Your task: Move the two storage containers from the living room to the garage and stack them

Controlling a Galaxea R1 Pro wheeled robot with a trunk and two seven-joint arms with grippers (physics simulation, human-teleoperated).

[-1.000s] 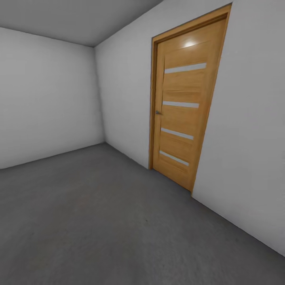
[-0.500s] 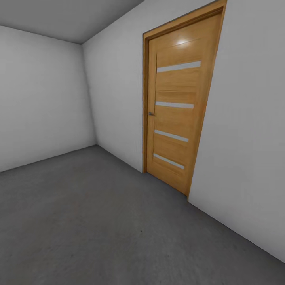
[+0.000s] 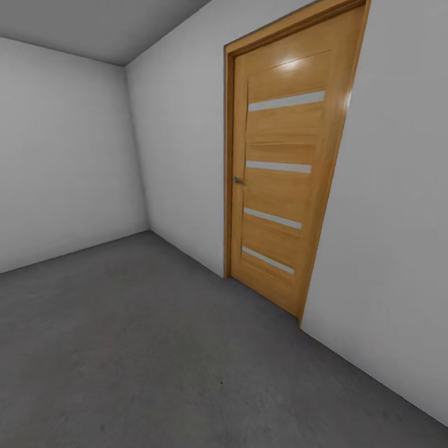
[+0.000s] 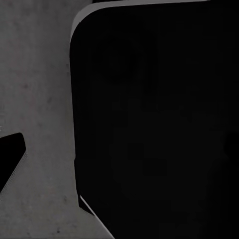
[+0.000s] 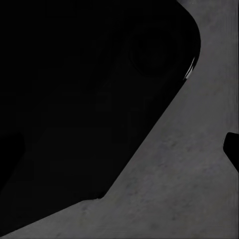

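Robot's in the garage facing the door point(image 3: 278, 168), bare floor point(image 3: 137, 348) left of it for stacking, no containers here, and I can't tell how either gripper is set.

The garage's dark grey concrete floor point(image 3: 143, 354) spreads across the lower part of the head view, rough and matte. Plain white-grey walls point(image 3: 62, 149) meet at a corner on the left. In the right-hand wall stands a shut honey-wood door point(image 3: 280, 180) with four frosted horizontal strips and a small handle point(image 3: 238, 180) on its left edge. A bright glare sits near the door's top.
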